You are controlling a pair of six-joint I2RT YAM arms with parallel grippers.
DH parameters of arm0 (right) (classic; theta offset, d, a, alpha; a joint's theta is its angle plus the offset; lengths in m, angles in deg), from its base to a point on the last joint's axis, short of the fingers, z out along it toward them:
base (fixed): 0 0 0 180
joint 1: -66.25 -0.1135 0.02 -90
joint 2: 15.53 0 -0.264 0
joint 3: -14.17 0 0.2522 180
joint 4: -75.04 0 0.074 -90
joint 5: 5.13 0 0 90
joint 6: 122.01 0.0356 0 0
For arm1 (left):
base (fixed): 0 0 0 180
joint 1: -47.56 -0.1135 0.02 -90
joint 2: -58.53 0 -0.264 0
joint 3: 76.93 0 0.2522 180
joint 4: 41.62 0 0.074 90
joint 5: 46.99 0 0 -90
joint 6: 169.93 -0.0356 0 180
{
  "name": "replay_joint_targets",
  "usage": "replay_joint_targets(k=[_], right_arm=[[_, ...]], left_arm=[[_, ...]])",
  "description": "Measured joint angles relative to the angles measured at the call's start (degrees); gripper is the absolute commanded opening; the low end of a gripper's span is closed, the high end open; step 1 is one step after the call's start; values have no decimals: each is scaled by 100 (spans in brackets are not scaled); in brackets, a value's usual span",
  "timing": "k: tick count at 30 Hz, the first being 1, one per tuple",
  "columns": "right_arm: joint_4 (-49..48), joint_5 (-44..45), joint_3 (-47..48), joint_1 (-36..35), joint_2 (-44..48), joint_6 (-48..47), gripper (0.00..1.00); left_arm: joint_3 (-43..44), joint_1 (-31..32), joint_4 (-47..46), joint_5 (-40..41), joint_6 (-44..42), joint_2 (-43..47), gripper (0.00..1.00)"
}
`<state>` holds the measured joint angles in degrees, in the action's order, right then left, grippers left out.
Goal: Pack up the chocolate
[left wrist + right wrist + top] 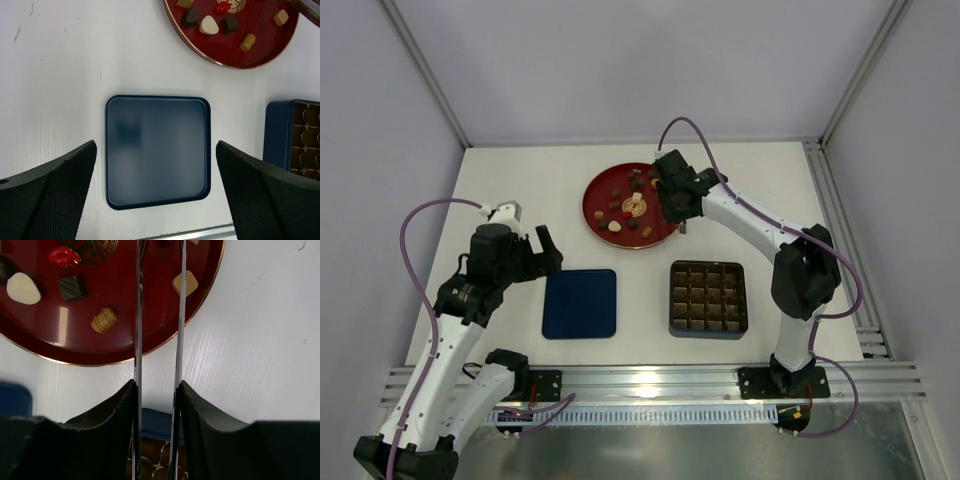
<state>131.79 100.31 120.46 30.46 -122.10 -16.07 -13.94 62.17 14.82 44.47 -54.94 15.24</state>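
The chocolate (620,213) is several small dark, light brown and cream pieces on a red plate (592,205) at the back centre. My right gripper (672,195) hangs over the plate's right side, shut on metal tongs (138,315). In the right wrist view the two blades run up over the plate (50,340), slightly apart, with their tips out of frame. A light brown piece (104,320) lies left of the blades and a tan piece (185,282) right of them. My left gripper (545,252) is open and empty above the dark-blue lid (157,120).
A blue box (708,298) holding the brown gridded tray stands at the front right, below my right gripper. The lid (580,303) lies flat to its left. White walls and frame posts enclose the table.
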Motion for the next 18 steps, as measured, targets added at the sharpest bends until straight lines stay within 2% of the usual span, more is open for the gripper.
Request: replay_joint_targets(k=[18], right_arm=[[46, 48, 114, 0, -273, -96, 41]], left_arm=[[0, 0, -2, 0, -2, 0, 100]])
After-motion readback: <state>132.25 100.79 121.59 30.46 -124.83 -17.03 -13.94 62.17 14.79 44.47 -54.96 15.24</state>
